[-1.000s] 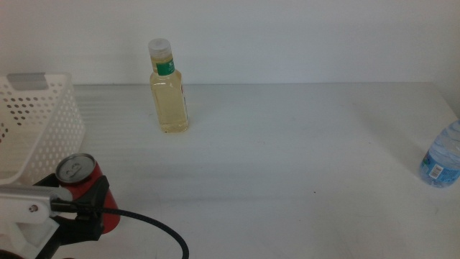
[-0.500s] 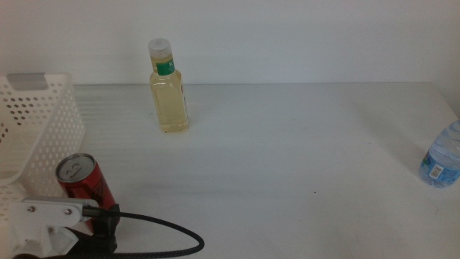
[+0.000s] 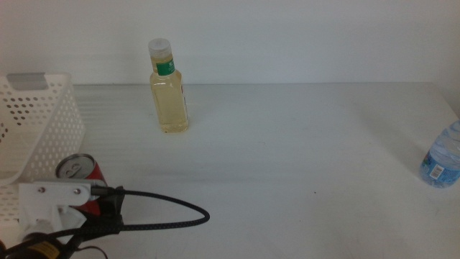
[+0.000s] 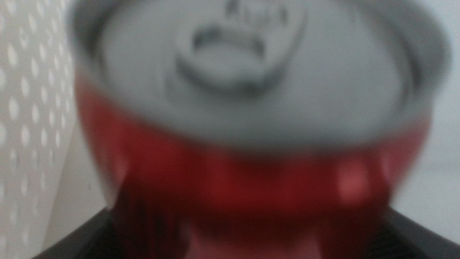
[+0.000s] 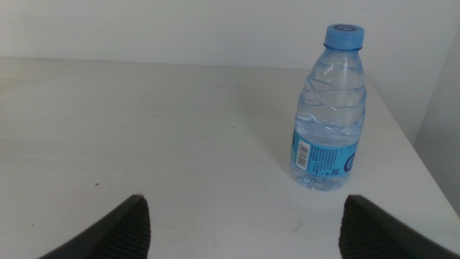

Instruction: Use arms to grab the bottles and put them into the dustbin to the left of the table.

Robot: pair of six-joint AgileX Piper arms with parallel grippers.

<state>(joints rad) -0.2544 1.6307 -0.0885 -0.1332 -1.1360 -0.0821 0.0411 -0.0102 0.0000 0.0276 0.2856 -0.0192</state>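
Red soda can (image 3: 79,180) stands upright at the near left of the worktop (image 3: 287,158), just beside the white perforated dustbin (image 3: 36,137), with its grey top and pull tab facing up. The left arm (image 3: 54,208) comes in low at the bottom left corner, its white housing and a looping black cable in front of the can. In the left wrist view the can (image 4: 251,122) fills the picture, blurred, and dark tool parts show only at the bottom corners on either side of it; the left tool (image 4: 244,241) is open and does not grip the can yet.

Squarish bottle of pale yellow liquid (image 3: 168,88), white cap and green neck band, stands upright far back on the worktop, well apart from the can and dustbin. Small water bottle (image 3: 443,158) with its blue label stands upright at the right edge. The right wrist view shows it (image 5: 329,111) ahead of the right tool (image 5: 244,234), whose jaws are spread wide apart and hold nothing.
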